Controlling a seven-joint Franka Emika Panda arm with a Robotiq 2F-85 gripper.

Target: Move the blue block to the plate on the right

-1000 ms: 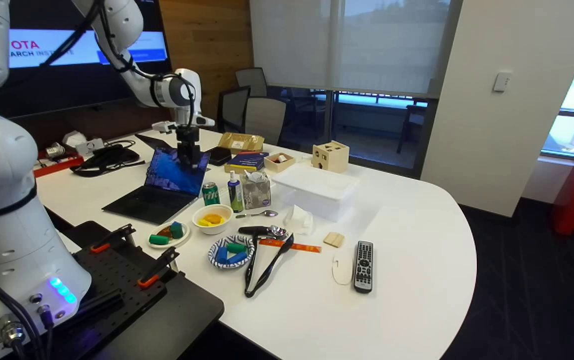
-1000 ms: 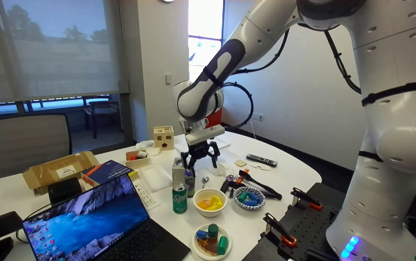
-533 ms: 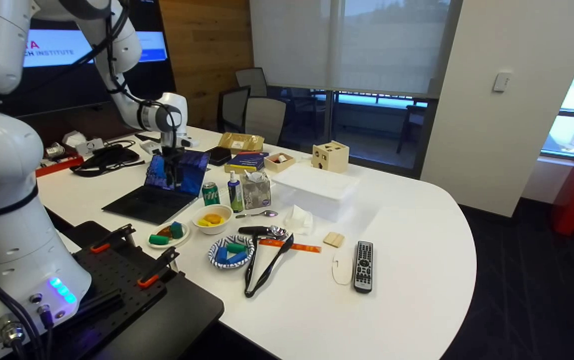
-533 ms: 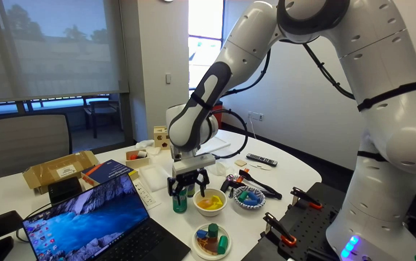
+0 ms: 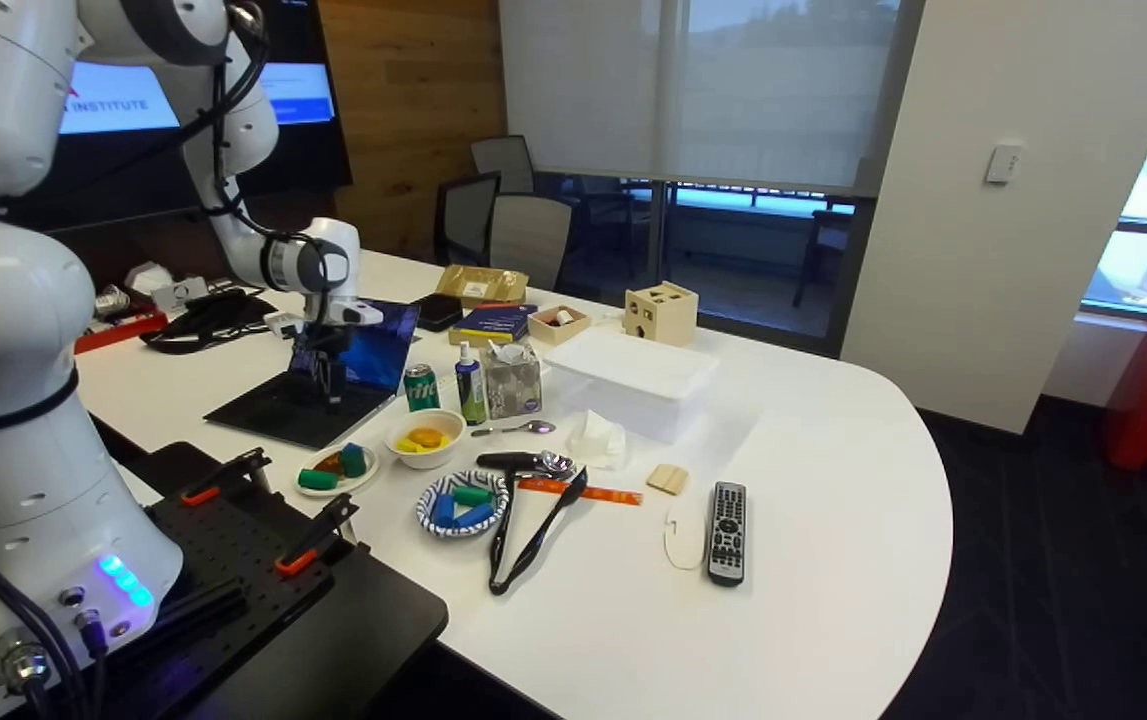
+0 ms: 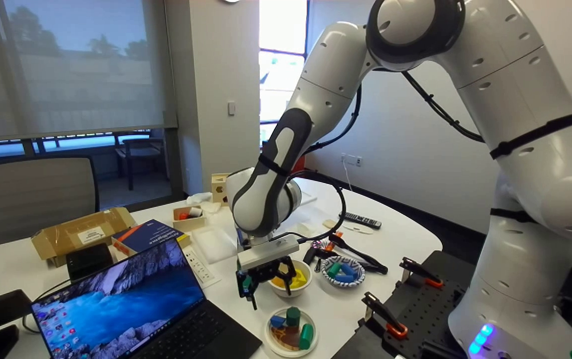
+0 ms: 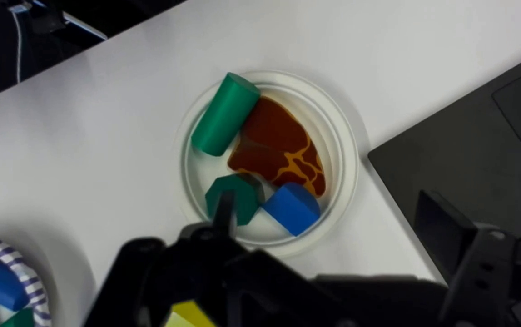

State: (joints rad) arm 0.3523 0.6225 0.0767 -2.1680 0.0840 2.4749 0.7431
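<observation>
The blue block point(image 7: 293, 209) lies in the white plate point(image 7: 350, 159), one corner at or against the green octagonal block point(image 7: 245, 200), its rounded-looking side overlapping the orange-veined brown piece point(image 7: 278, 141). The jaws are spread wide, nothing between them, raised clear of the blocks. The likeliest trouble, to my mind, is that tight gap: one finger point(image 7: 225, 218) could land on the octagonal block or shove it along, or both blocks could be caught together. A low approach might hook the plate's raised rim and drag it, and the laptop point(image 7: 478, 136) lies near enough to be bumped by the other finger. The patterned bowl point(image 6: 360, 275), which I take for the plate on the right, already carries two blue blocks point(image 6: 349, 270) and a green block point(image 6: 334, 270), so a piece let go on top may roll out; those two also leave some doubt about which block is meant. That bowl is cut off in a corner of the wrist view, where the jaws also hide the white bowl point(image 6: 295, 293) but for a patch of yellow. In an exterior view the black jaws merge with the dark keyboard deck point(image 5: 273, 405), and the blue block can hardly be told from its green neighbour.
</observation>
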